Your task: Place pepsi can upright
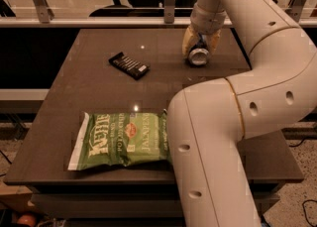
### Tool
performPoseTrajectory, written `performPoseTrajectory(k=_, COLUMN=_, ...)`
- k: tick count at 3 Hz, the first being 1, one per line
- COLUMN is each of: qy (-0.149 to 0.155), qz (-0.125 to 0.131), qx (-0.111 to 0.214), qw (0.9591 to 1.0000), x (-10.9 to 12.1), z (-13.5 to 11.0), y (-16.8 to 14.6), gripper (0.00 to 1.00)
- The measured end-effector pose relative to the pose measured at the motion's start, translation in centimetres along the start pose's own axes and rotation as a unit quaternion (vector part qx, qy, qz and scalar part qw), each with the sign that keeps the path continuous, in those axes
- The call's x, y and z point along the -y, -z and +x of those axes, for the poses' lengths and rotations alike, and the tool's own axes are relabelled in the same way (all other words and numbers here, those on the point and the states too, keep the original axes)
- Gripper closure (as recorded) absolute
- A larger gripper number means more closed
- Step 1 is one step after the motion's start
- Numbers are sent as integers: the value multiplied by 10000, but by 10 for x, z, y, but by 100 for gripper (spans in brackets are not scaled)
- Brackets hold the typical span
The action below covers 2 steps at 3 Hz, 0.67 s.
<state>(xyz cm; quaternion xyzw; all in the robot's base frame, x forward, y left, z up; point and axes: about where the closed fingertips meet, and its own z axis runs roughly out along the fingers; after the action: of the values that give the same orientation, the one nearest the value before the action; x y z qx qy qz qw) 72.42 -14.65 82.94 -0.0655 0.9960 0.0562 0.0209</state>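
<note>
Pepsi can (199, 58), small, blue aluminium, silver end facing camera, lies tilted at the far right of the dark brown table (89, 87). Cream two-finger gripper (200, 51) comes from above, closing on the can's sides. Flat black striped packet (129, 65) left of it, well apart. Green chip bag (121, 139) at near edge.

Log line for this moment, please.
end effector: table far side, closing around pepsi can | can: tilted, silver end toward camera, not upright | elsewhere: black packet, green chip bag
</note>
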Motion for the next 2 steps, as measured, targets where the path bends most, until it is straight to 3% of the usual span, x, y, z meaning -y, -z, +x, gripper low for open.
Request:
performPoseTrajectory(k=1, qy=21, qz=32, qx=-28, qw=10000, x=0, z=0, y=-1, gripper=88)
performPoseTrajectory(k=2, qy=-5, qz=146, qx=16, qw=9999, x=4, z=2, y=9, gripper=100)
